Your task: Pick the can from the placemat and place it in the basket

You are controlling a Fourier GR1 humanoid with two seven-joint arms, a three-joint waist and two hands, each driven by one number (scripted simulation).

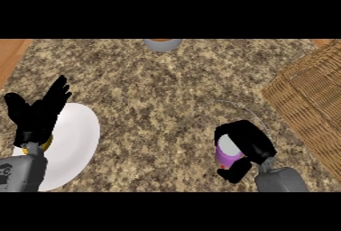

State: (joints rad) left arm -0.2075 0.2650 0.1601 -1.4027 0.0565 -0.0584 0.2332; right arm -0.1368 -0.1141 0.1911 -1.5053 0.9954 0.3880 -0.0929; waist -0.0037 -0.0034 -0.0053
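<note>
Curling around the can, the right robot hand holds it at the lower right, fingers and thumb wrapped about its purple and white body above the speckled desk. At lower left, the left robot hand rests open, fingers up, over a white plate. Farther right lies the wicker basket, apart from the can. A grey bowl sits at the far edge.

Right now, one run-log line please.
right hand: shut on can | left hand: open, resting over plate | basket: right, can not in yet
</note>
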